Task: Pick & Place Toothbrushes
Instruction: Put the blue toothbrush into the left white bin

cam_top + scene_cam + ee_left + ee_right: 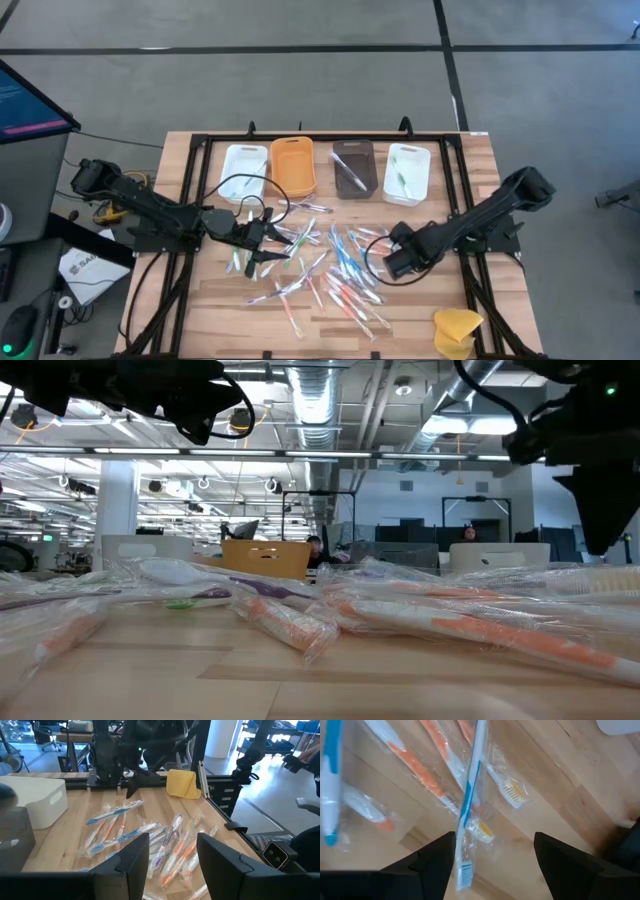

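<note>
High view: I see wrapped toothbrushes [330,265] scattered loose mid-table, w/ four trays in a row at the far edge: white tray [243,170], orange tray [293,166], brown tray [353,168], 2nd white tray [407,174]. Reads like a sort-by-colour layout, my guess.
Trays so far: brown one has a brush in it, right-hand white one has a greenish brush; the rest of the pile is not yet sorted.
Pile: brushes overlap and cross in crinkly clear wrappers, so I expect I'd want a stray one at the edge, not the tangle.
Sponge: yellow lump [456,327] at the near right corner, well apart from the pile, not my concern.
Left gripper [262,238]: over the left edge of the pile, pointing across the table.
Left pincer [172,852]: fingers partly apart, nothing between them in the left wrist view; brushes lie on the wood beyond the tips. Released, not grasping.
Right gripper [385,263]: at the right edge of the pile, angled down at the wood.
Right pincer [492,855]: spread wide. A blue-handled brush [469,800] in its wrapper runs into the gap close to one finger; can't tell if it touches. Not clamped yet.
Why there: I judge the right arm is lined up to close on that blue brush; left waits.
Risk: slippery wrapper, and neighbouring orange brushes [417,767] lie just beside it, may drag along.
</note>
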`<state>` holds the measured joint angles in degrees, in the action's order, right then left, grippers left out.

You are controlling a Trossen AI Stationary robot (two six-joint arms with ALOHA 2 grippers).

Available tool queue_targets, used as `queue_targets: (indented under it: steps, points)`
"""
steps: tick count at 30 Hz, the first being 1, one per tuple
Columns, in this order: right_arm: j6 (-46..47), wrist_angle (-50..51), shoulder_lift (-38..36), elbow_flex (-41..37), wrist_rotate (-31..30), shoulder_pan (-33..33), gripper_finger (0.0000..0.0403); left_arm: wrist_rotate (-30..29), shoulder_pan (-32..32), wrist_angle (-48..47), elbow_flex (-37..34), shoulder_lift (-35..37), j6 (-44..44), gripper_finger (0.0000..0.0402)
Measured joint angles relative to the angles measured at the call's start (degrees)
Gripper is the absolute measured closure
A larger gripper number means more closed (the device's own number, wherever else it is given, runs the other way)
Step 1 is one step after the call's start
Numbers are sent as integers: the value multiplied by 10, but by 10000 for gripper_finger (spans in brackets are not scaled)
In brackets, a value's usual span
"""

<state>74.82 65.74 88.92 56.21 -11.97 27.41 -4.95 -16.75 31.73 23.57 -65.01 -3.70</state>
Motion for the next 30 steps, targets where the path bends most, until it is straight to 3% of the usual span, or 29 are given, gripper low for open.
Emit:
queue_targets:
  steps: [30]
  points:
    - [16, -47, 13, 0, -26, -2, 138, 3, 0, 0, 0, 0, 0, 243]
